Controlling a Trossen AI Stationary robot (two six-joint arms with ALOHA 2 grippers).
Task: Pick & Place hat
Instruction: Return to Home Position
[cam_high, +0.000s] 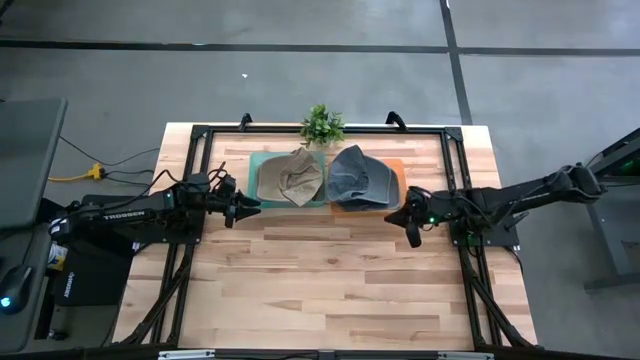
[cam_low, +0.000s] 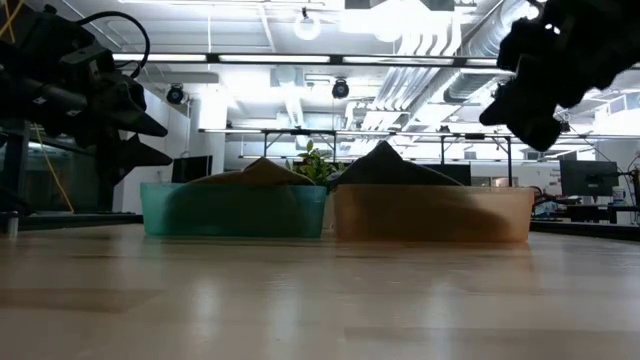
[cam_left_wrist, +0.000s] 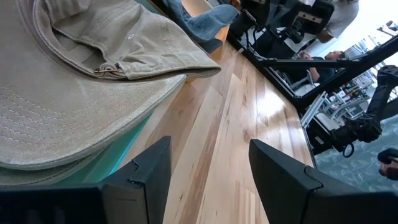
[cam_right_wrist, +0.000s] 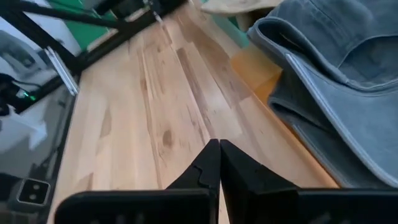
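Observation:
A tan hat (cam_high: 291, 177) lies in a green bin (cam_high: 258, 168) at the table's far middle; its brim lies inside the bin's left part. A grey-blue hat (cam_high: 358, 176) lies in an orange bin (cam_high: 396, 170) right beside it, its brim over the bin's rim (cam_right_wrist: 329, 106). My left gripper (cam_high: 253, 206) is open and empty, just left of the green bin, above the table. My right gripper (cam_high: 400, 217) is shut and empty, just off the orange bin's near right corner.
A small potted plant (cam_high: 322, 125) stands at the far edge behind the bins. A black frame (cam_high: 455, 160) runs along the table's sides and far edge. Bare wood (cam_high: 330, 270) lies between the bins and the near edge.

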